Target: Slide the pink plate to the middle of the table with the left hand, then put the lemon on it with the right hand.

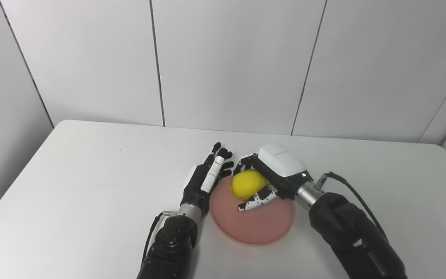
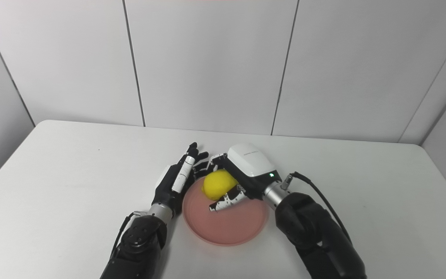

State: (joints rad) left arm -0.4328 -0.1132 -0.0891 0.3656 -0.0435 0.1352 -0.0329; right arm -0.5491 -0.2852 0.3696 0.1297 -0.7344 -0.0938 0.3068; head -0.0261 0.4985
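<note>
The pink plate [image 1: 258, 226] lies near the middle of the white table, close to the front. A yellow lemon [image 1: 247, 184] is at the plate's far edge, wrapped by my right hand [image 1: 271, 174], whose fingers curl over its far side and whose thumb lies under its near side. Whether the lemon touches the plate I cannot tell. My left hand [image 1: 205, 178] stands edge-up just left of the plate, fingers straight and apart, holding nothing, its fingertips close to the right hand's fingers.
The white table [image 1: 91, 186] stretches wide to the left and right of the hands. Grey wall panels [image 1: 230, 62] rise behind its far edge. A black cable [image 1: 356, 197] loops off my right wrist.
</note>
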